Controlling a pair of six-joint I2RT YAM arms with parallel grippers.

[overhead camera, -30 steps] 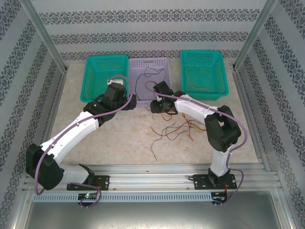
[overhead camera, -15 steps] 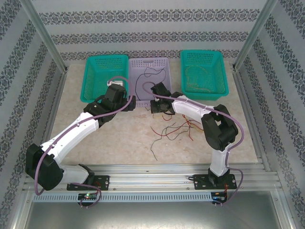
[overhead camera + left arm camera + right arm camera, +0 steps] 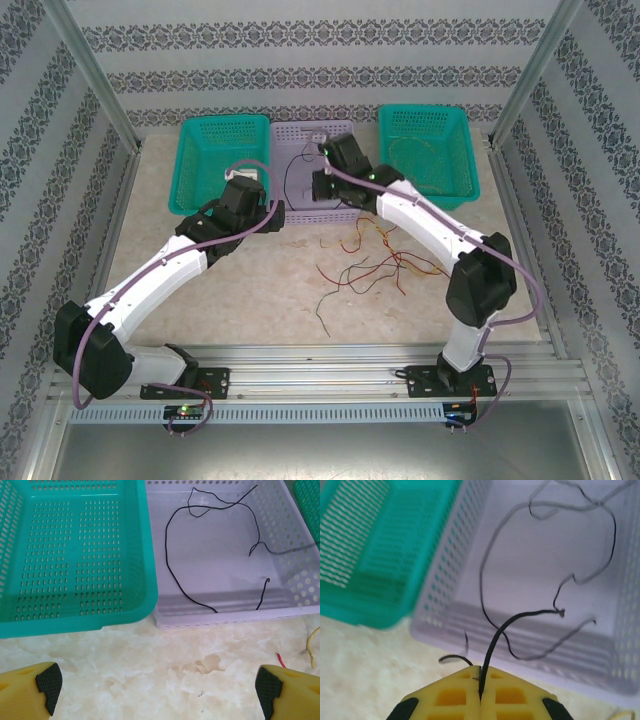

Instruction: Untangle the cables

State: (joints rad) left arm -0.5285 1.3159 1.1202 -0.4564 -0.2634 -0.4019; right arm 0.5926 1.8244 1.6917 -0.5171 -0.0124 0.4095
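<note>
A black cable (image 3: 492, 650) is clamped between the closed fingertips of the right end effector (image 3: 481, 682). From the grip it is seen to rise and curve to the right, with its free end hanging above the lavender basket (image 3: 445, 605). A second thin black cable (image 3: 167, 565) is laid in loose loops across the floor of that basket.

A tangle of red, black and orange cables (image 3: 375, 262) is spread on the desk (image 3: 250, 290) in front of the baskets, and one black strand is trailed toward the near edge. In the left wrist view a yellow cable (image 3: 310, 645) and a red cable tip (image 3: 280, 657) are seen at the right edge, on the desk.

Thin yellowish cables (image 3: 415, 165) are held in the right teal basket (image 3: 470, 150). The left teal basket (image 3: 125, 615) is set just beside the lavender one, the two rims almost touching.

The left end effector (image 3: 156, 687) is held wide open above the bare desk, near the front of the two baskets, and nothing is gripped between its fingers (image 3: 42, 685).
</note>
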